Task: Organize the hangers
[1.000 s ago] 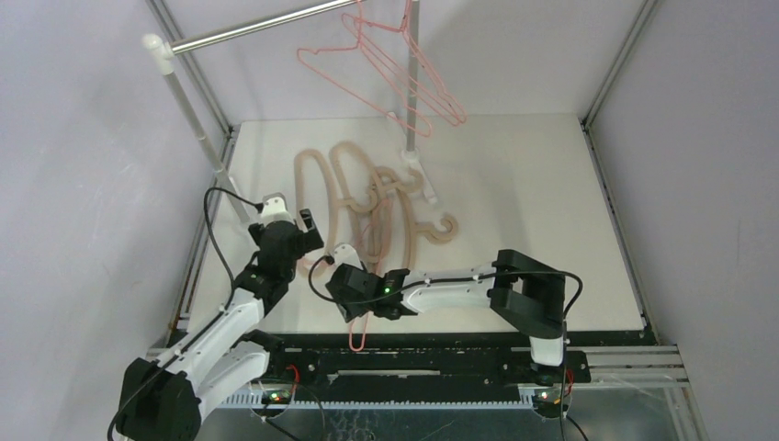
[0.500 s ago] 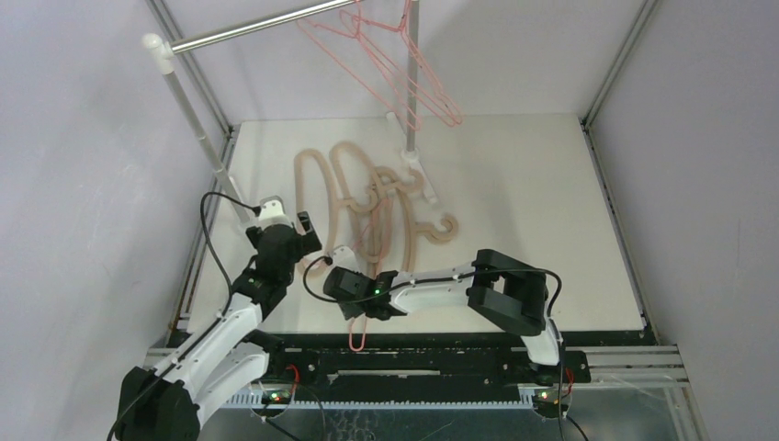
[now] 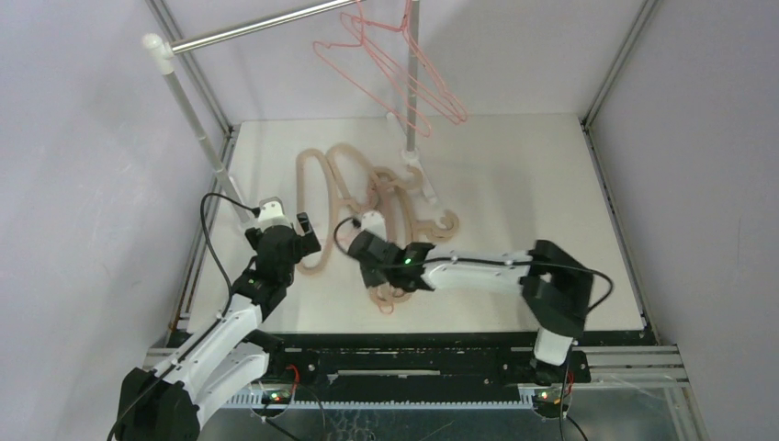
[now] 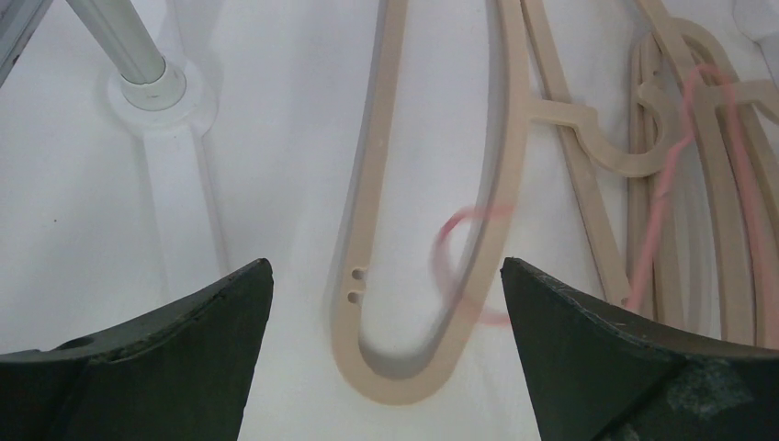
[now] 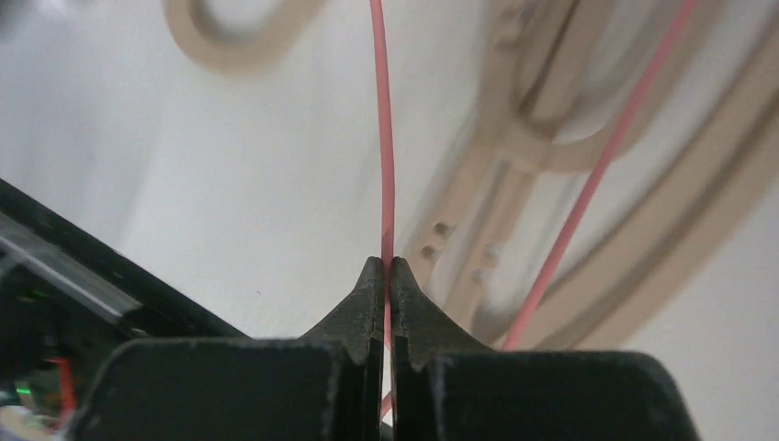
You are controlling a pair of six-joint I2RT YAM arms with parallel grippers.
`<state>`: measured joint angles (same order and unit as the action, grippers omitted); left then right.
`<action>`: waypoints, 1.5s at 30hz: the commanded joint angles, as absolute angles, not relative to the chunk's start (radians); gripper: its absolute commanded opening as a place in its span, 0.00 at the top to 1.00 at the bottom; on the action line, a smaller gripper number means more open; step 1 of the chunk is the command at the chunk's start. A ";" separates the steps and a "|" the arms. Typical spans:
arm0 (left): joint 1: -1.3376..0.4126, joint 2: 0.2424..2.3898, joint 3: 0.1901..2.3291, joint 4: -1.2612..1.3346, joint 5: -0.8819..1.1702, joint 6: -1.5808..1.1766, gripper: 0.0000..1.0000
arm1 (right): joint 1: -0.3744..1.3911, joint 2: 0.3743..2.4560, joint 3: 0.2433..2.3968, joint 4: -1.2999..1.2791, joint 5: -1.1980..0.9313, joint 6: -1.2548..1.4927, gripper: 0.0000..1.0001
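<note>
Right wrist view has my right gripper pressed together on one thin strand of a pink wire hanger, which runs straight up out of the tips. I pinch that single strand because so slim a wire gives nothing else to grip. Just beyond it the beige hangers lie overlapped on the white table. A second pink strand crosses them, probably the same hanger's other side, and I judge it is moving freely above the pile.

My left gripper is spread wide and holds nothing. It hovers over the rounded end of one beige hanger, near the foot of the rail's post, well placed to steady the pile.

From above, two other pink hangers hang on the silver rail. I judge mine belongs beside them, and the beige ones are not yet sorted.
</note>
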<state>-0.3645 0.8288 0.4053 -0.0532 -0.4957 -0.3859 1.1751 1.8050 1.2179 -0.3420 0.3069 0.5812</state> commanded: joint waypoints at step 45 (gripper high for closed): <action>-0.367 0.835 0.413 -0.020 -0.499 -0.394 0.01 | 0.735 1.529 1.559 0.276 -0.224 0.803 1.00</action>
